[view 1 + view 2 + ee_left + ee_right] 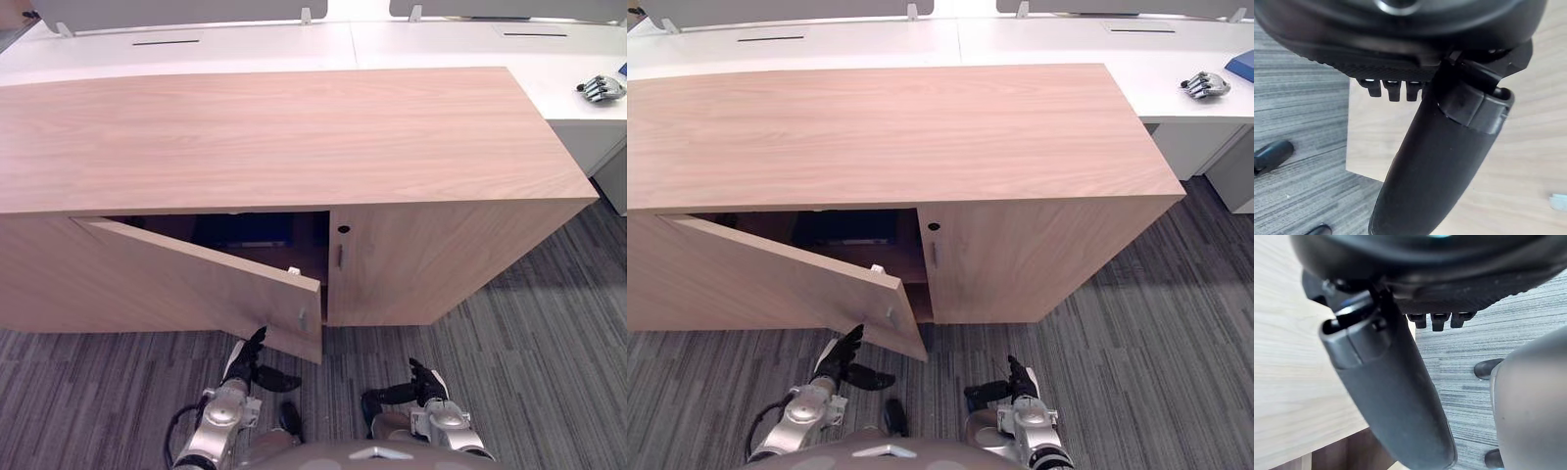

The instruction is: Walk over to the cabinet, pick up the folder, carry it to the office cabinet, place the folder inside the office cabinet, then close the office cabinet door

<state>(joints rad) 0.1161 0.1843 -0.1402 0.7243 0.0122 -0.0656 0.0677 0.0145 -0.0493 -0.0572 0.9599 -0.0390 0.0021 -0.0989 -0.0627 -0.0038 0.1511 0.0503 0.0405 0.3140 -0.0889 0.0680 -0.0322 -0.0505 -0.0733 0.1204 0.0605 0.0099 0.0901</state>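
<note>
Nearest to us, above the grey carpet [529, 343], both hands hang low in front of the office cabinet [294, 137]. The left hand [247, 364] has its fingers [257, 341] straight and apart from the thumb, reaching up to the lower edge of the cabinet's left door [196, 284]; we cannot tell whether they touch it. The right hand [427, 384] hovers over the carpet below the right door [421, 259], its fingers likewise straight and holding nothing. The left door stands partly open, swung out toward us, while the right door is shut, with a small handle [340, 257] near its inner edge. Through the gap we see the dark blue folder [245, 230] inside the cabinet, in the shadowed compartment. Beyond the cabinet runs a white tabletop [245, 44], and on its right end rests a grey-and-black glove-like object [600, 88].
</note>
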